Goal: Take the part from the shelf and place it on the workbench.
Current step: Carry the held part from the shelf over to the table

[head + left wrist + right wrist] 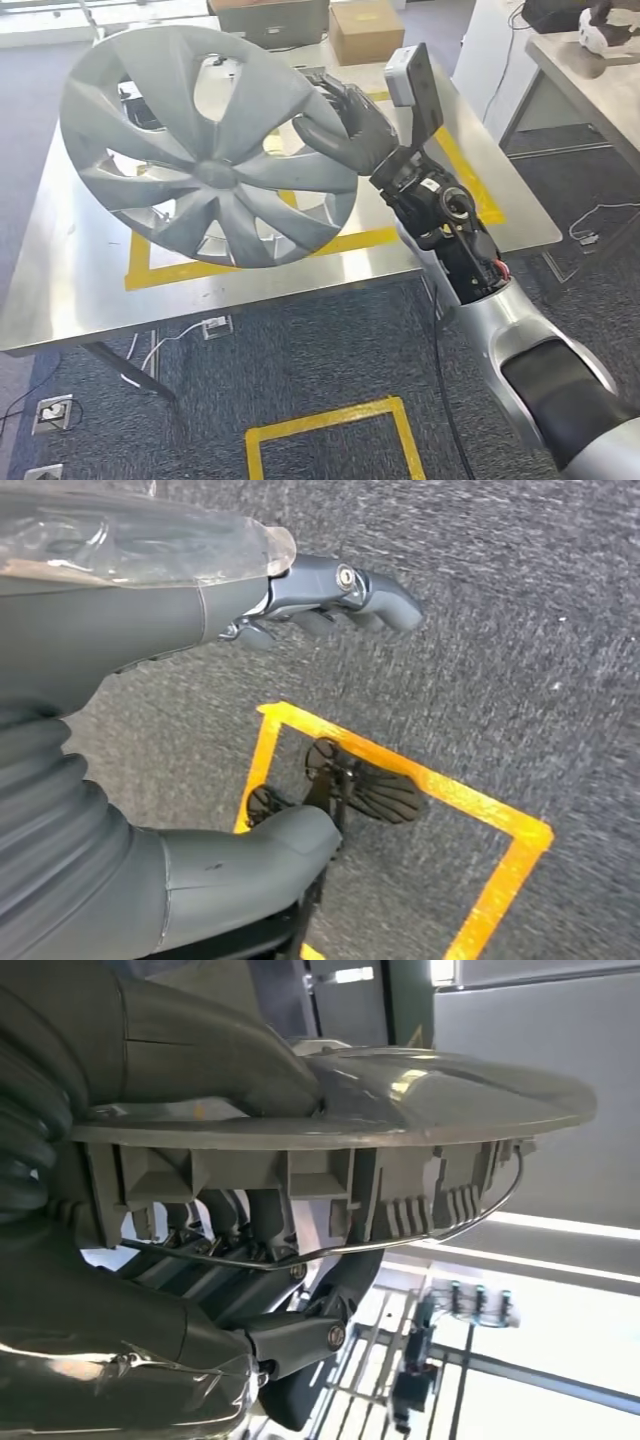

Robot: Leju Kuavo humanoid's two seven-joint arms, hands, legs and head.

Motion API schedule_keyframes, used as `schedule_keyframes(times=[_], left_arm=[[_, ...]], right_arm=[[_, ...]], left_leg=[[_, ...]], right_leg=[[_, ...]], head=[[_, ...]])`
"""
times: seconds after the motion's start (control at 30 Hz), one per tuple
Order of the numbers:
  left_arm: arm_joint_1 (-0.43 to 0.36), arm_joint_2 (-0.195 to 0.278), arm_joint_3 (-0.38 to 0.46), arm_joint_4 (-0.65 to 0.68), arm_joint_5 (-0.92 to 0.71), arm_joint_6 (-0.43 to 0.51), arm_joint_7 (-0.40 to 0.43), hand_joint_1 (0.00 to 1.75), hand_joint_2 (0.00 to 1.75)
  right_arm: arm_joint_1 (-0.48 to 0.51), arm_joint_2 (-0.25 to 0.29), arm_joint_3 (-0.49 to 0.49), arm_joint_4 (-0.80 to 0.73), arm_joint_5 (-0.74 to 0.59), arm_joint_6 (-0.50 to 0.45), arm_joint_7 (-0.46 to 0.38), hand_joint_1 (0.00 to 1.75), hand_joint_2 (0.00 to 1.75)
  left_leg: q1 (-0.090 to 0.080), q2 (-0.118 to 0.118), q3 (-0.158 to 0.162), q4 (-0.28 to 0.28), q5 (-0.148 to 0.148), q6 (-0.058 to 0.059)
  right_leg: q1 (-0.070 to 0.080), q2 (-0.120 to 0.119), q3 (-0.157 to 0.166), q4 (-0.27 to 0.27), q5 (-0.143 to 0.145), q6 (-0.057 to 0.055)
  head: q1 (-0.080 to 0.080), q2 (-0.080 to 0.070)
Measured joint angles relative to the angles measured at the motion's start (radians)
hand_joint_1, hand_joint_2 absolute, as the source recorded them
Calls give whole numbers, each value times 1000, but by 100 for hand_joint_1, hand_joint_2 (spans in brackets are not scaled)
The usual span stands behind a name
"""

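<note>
Above the steel surface (68, 270), at about ten o'clock from the right hand (355, 125), hung one grey wheel cover (207, 145), tilted and clear of the metal. Gripped at its three-o'clock rim, thumb over the spoked face and fingers curled under the back edge; seen from the right wrist, pinching that rim firmly.

Judged as the placing step, with the part already off the shelf. Best done by lowering slowly over the yellow tape square (140, 262) marked on the surface, levelling the cover so the whole rim lands together, then loosening the fingers only once the weight rests. Risk judged: a one-sided hold on a wide, light disc, likely to swing or slip if tipped fast.

Down by the grey carpet (528, 610) hung the left hand (324, 590), fingers close together and gently curled, holding nothing.

Counted: one wheel cover, one surface, one cardboard box (366, 30) at twelve o'clock beyond it.
</note>
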Motion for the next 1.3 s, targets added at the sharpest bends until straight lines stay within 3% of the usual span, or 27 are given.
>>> schedule_keyframes(times=[0.03,0.1,0.2,0.23,0.27,0.3,0.33,0.37,0.43,0.47,0.53,0.6,0.63,0.7,0.73,0.77,0.8,0.87,0.93,1.0,1.07,1.13,1.3], left_arm=[[-3,0,-2,0,-1,0,0,0,175],[-9,0,-4,0,-1,0,0,0,175],[-12,0,-8,0,-1,1,0,0,175],[-11,-1,-10,0,-1,1,0,0,175],[-11,-2,-10,0,-1,1,0,0,175],[-10,-3,-10,0,-1,1,0,0,175],[-9,-4,-10,0,-1,1,0,0,175],[-9,-4,-11,0,0,1,0,0,175],[-8,-6,-11,1,0,0,1,0,175],[-9,-6,-11,1,0,0,1,0,175],[-12,-5,-11,1,0,0,1,0,175],[-17,-4,-12,0,-2,1,-2,0,175],[-17,-4,-12,0,-2,2,-4,0,175],[-14,-4,-12,0,-3,4,-6,0,175],[-12,-4,-12,0,-3,4,-6,0,175],[-10,-5,-12,0,-3,4,-6,0,175],[-8,-5,-12,0,-3,5,-7,0,175],[-8,-2,-12,0,-3,7,-7,0,175],[-9,1,-12,0,-4,10,-8,0,175],[-10,3,-14,0,-5,13,-9,0,175],[-11,3,-16,0,-7,16,-9,0,175],[-12,3,-17,0,-7,17,-9,0,175],[-13,2,-24,0,-7,18,-9,0,175]], right_arm=[[1,0,0,-1,0,-3,1,175,175],[0,-1,-1,-4,1,-6,0,175,175],[4,-1,-1,-6,0,-8,-1,175,175],[7,-1,0,-6,0,-8,0,175,175],[9,-1,0,-6,0,-8,0,175,175],[10,-2,0,-6,0,-9,1,175,175],[11,-2,-1,-6,1,-9,1,175,175],[12,-2,-1,-6,1,-10,1,175,175],[13,-3,0,-6,1,-12,1,175,175],[14,-4,0,-6,1,-12,0,175,175],[16,-4,1,-10,1,-13,1,175,175],[14,-5,0,-13,1,-14,1,175,175],[15,-6,0,-14,0,-15,0,175,175],[22,-7,1,-14,0,-15,-1,175,175],[28,-7,2,-14,0,-15,-1,175,175],[33,-7,2,-14,0,-15,0,175,175],[36,-7,2,-14,0,-15,0,175,175],[38,-7,2,-14,1,-15,0,175,175],[36,-7,2,-14,0,-14,-2,175,175],[35,-7,2,-15,0,-14,-3,175,175],[36,-8,1,-15,0,-14,-3,175,175],[36,-8,0,-15,0,-15,-3,175,175],[37,-8,-1,-15,2,-16,-3,175,175]], left_leg=[[1,-1,12,-3,-6,7],[2,-1,37,-5,-22,19],[1,0,70,-5,-53,25],[1,-1,85,-5,-65,25],[1,-2,101,-5,-78,24],[1,-4,118,-5,-91,23],[1,-5,135,-6,-104,21],[0,-6,150,-4,-117,17],[-3,-8,167,-6,-139,6],[-5,-8,173,-5,-146,0],[-4,-8,183,-7,-153,-9],[-3,-6,148,59,-155,-17],[-2,-5,108,124,-163,-22],[-2,-3,14,252,-210,-29],[-2,-3,-19,278,-233,-31],[-2,-3,-37,273,-239,-30],[-2,-3,-40,235,-217,-29],[-5,-3,-13,97,-103,-19],[-11,-2,12,2,-23,-6],[-13,-2,19,-10,-14,-1],[-14,-4,22,-9,-12,-2],[-16,-6,22,-9,-14,-2],[-18,-6,22,-9,-20,6]], right_leg=[[-1,-2,-3,22,1,5],[-5,-6,-47,112,-7,15],[-11,-9,-165,282,-87,29],[-12,-9,-193,301,-112,31],[-13,-10,-207,290,-118,31],[-13,-10,-210,250,-99,28],[-12,-10,-205,186,-45,22],[-9,-10,-202,112,29,15],[-2,-10,-191,18,130,1],[1,-11,-187,1,144,-5],[0,-12,-167,-4,139,-17],[-4,-14,-146,-17,135,-26],[-6,-13,-136,-22,131,-29],[-6,-11,-122,-24,117,-33],[-6,-10,-112,-24,108,-34],[-5,-8,-102,-23,98,-34],[-5,-6,-92,-22,89,-34],[-2,-3,-74,-18,70,-31],[1,1,-66,-14,54,-25],[3,4,-64,-11,41,-19],[3,2,-61,-10,33,-23],[1,0,-59,-11,31,-26],[0,-2,-55,-21,28,-20]], head=[[3,0],[6,0],[10,0],[12,0],[14,0],[17,0],[20,0],[21,0],[20,0],[17,0],[14,0],[13,0],[12,0],[9,0],[9,0],[9,0],[8,0],[6,0],[4,0],[3,0],[3,0],[5,0],[6,0]])
